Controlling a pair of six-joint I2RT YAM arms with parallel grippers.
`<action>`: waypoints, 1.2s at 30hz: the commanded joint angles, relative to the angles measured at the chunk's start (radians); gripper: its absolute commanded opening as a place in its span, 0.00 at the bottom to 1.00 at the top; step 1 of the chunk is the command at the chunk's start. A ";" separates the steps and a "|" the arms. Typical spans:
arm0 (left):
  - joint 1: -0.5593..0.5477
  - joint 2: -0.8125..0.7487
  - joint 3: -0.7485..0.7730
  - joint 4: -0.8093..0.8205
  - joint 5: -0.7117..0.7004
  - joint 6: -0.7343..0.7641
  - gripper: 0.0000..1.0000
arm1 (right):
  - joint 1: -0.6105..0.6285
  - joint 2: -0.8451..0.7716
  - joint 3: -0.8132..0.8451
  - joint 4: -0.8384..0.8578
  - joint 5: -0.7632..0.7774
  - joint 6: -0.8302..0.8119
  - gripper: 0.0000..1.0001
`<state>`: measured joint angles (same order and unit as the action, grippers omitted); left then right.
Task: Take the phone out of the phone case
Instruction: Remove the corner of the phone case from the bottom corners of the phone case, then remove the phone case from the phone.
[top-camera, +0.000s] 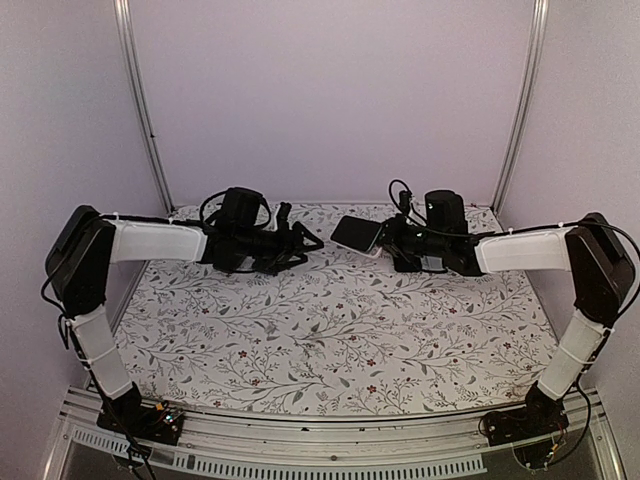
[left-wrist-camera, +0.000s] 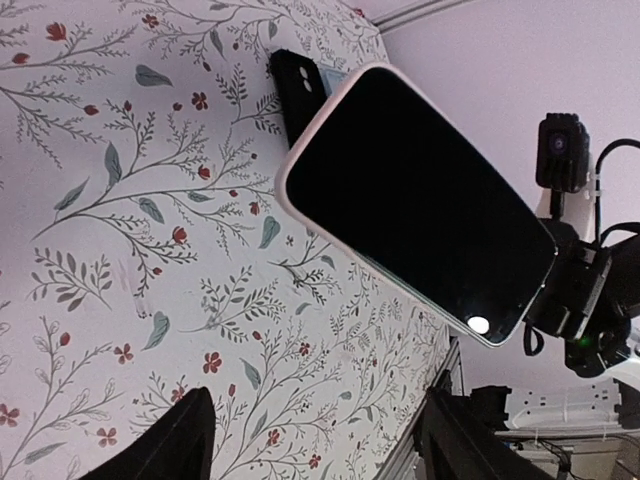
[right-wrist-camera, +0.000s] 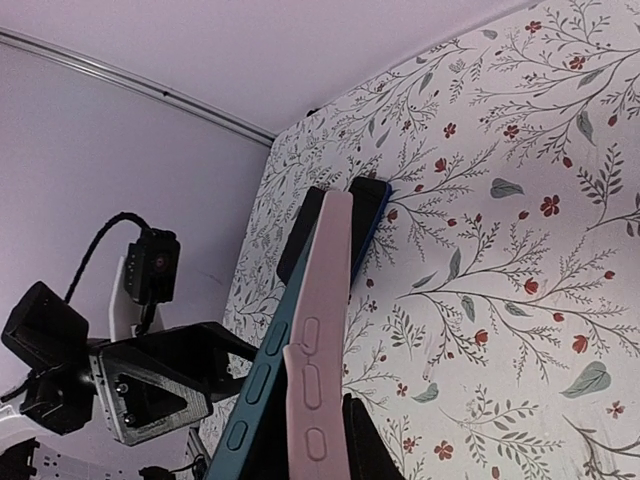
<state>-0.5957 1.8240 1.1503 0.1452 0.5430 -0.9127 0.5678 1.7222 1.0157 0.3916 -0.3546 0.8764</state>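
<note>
My right gripper (top-camera: 388, 240) is shut on the phone (top-camera: 357, 233) and holds it above the back of the table. In the right wrist view the pink case (right-wrist-camera: 322, 330) is peeled partly off the phone's teal side edge (right-wrist-camera: 262, 380) near my right gripper (right-wrist-camera: 300, 455); one dark finger (right-wrist-camera: 358, 445) shows beside the case. In the left wrist view the phone's black screen (left-wrist-camera: 420, 200) faces the camera, with a pale case rim around it. My left gripper (top-camera: 300, 240) is open and empty, a short way left of the phone; its fingertips (left-wrist-camera: 170, 440) frame bare tablecloth.
A second dark, blue-edged phone-like object (left-wrist-camera: 297, 82) lies on the floral tablecloth (top-camera: 330, 330) beyond the held phone; it also shows in the right wrist view (right-wrist-camera: 370, 205). Pale walls and metal rails (top-camera: 145, 110) enclose the back and sides.
</note>
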 joint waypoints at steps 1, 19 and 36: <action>-0.058 -0.042 0.125 -0.291 -0.150 0.257 0.74 | 0.024 0.024 0.093 -0.091 0.090 -0.088 0.00; -0.314 0.214 0.684 -0.762 -0.686 0.526 0.73 | 0.046 0.121 0.277 -0.246 0.030 -0.016 0.00; -0.359 0.394 0.943 -0.921 -0.920 0.615 0.45 | 0.056 0.100 0.281 -0.241 0.012 0.029 0.00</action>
<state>-0.9409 2.1769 2.0407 -0.7315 -0.2588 -0.3313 0.6121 1.8503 1.2556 0.0917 -0.3088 0.8833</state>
